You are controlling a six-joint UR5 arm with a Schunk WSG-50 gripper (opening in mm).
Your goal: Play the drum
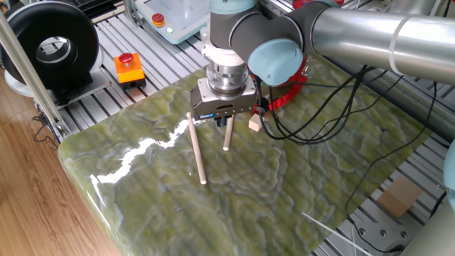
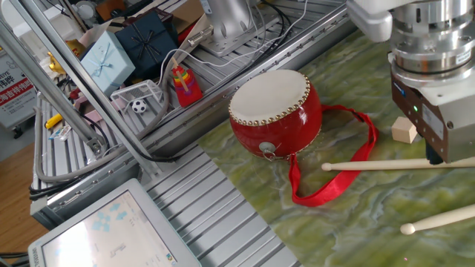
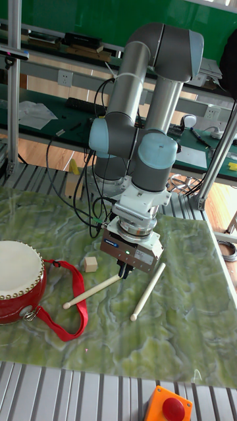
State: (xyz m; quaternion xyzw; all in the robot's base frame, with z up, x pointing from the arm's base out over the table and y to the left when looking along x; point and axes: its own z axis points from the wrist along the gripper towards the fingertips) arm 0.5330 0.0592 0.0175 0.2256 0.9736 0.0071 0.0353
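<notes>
Apparently pincer (image 3: 124, 271) over drumstick (image 3: 93, 291) (grip unclear), drum (image 2: 275, 112) apart

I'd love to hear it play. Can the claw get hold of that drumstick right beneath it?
Probably yes. The claw hangs right over the nearer drumstick, low above the table, and nothing lies on the stick. The other drumstick and the small wooden block lie apart from it. Whether the claw is open is hard to tell.

UR5 arm (image 3: 153, 79): silver-grey tubular links, pale blue joint caps. Ribbed metal wrist flange above a boxy grey gripper (image 3: 124, 270) with blue label, small green light, dark fingers. Black cables loop along the arm.
</notes>
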